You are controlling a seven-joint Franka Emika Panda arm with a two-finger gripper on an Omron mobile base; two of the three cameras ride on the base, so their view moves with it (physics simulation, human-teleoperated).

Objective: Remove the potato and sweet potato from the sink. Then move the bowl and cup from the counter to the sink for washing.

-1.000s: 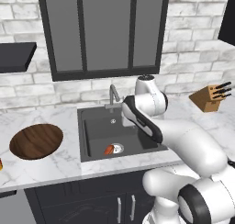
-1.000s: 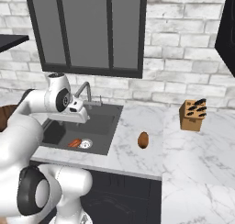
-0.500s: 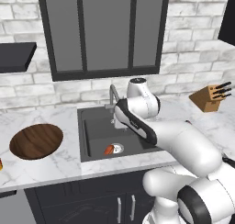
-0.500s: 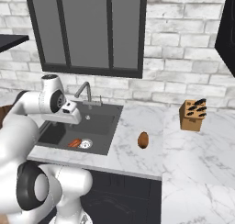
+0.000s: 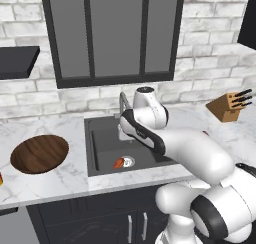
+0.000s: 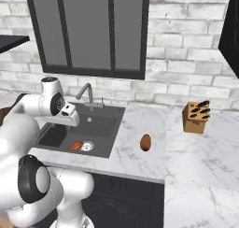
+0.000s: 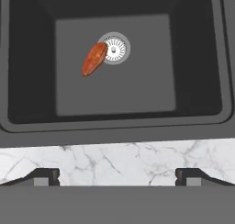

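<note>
Claw [image 7: 117, 175] wide open, empty, I see it above sink [image 7: 197, 81] rim; sweet potato [image 7: 94, 58] touches drain; potato [image 6: 145, 142] on desk [image 6: 140, 164] right of sink.

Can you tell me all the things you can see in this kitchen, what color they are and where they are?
sweet potato: one, bright reddish-orange, lying on the sink floor beside the drain
sink: one, dark grey, set into the counter
drain: one, silver, in the sink floor
faucet: one, grey, behind the sink
potato: one, dull brown, on the counter right of the sink
bowl: one, dark brown wood, on the counter left of the sink
knife block: one, tan with dark handles, on the counter at far right
counter: one, white marble with grey veins
gripper: one, dark fingertips spread open, above the sink's edge
</note>
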